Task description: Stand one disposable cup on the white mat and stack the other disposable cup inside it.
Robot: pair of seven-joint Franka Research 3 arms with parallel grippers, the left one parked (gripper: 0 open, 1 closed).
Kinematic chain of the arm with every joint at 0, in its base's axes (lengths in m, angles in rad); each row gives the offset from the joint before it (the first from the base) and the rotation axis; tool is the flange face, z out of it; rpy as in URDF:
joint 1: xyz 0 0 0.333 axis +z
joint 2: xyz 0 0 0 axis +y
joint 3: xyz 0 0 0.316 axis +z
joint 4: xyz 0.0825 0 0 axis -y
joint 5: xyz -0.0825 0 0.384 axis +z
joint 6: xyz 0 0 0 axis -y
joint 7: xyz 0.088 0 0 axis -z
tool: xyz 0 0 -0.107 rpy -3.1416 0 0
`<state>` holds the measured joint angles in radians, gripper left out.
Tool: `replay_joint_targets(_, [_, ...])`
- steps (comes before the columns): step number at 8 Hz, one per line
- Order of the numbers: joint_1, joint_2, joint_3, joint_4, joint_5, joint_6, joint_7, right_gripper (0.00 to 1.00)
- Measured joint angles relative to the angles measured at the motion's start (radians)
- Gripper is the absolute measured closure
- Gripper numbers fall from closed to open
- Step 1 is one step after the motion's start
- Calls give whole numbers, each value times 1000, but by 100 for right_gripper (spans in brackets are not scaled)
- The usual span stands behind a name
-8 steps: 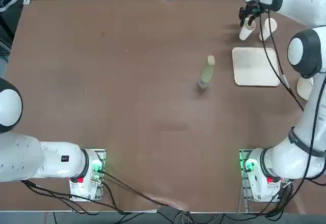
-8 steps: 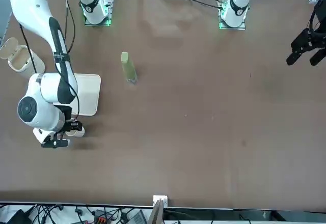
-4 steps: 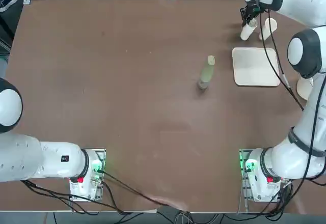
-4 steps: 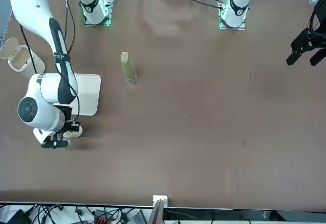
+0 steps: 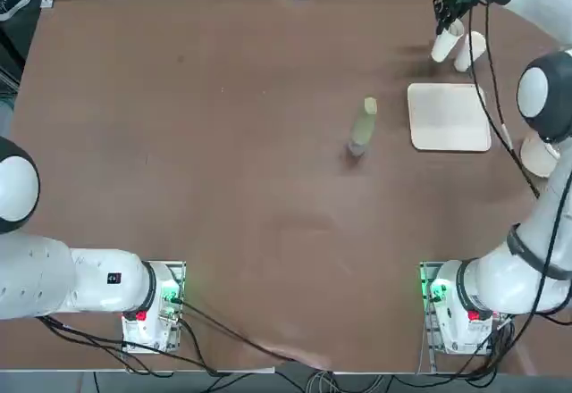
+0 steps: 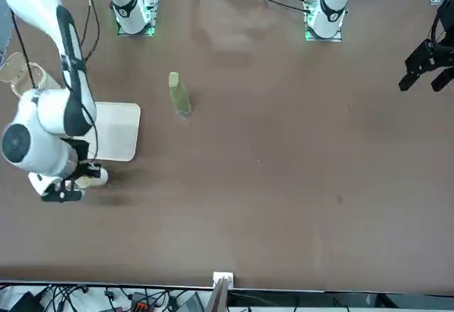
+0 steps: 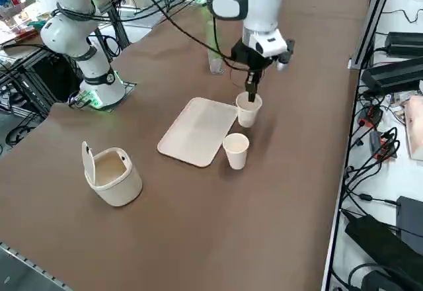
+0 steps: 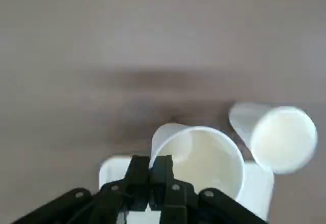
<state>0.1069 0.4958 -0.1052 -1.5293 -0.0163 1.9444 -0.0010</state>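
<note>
Table: we see a wide, flat table [image 5: 223,161] with a matte brown, slightly mottled top; one of it.
White mat: we count one white mat [image 5: 449,117], a flat cream square with rounded corners and a low rim, smooth and plain. It lies on the table's right side in the top view, near the far edge.
Disposable cups: we count two, both thin-walled white tapered cones with round open mouths. The gripped cup [image 7: 248,110] hangs just off the mat's far corner in the right side view, its base clear of the table as far as we can tell. The other cup [image 7: 236,151] stands upright on the table just beside the mat's outer edge, apart from the first.
Right gripper: we find the right gripper [image 8: 156,170] closed, its two dark fingers pinching the rim of the gripped cup, one finger inside the mouth and one outside. It points down, beyond the mat's far edge.
Bottle: we see one slim pale-green bottle [image 5: 363,129] standing on the table, translucent with a rounded cap, near the mat on its inner side and not touching it.
Bin: we note one small cream bin [image 7: 112,174] with smooth, rounded walls and its flap lid raised, well apart from the cups, on the table's near right edge.
</note>
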Motion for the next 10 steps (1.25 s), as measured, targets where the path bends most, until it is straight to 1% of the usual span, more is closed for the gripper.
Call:
replay_joint_targets(1, [-2, -52, -4, -35, 0, -33, 0, 98])
replay_joint_targets(2, [-5, -117, -10, -105, 0, -36, 0, 98])
replay_joint_targets(4, [-14, -239, -17, -278, -15, -21, 0, 98])
replay_joint_targets(5, [-13, -283, -16, -363, -39, 8, 0, 98])
replay_joint_targets(7, [-12, -336, -14, -519, -65, 140, 0, 98])
replay_joint_targets(8, [-12, -347, -14, -591, -67, 223, 0, 98])
replay_joint_targets(10, [-12, -351, -14, -696, -68, 363, 0, 98])
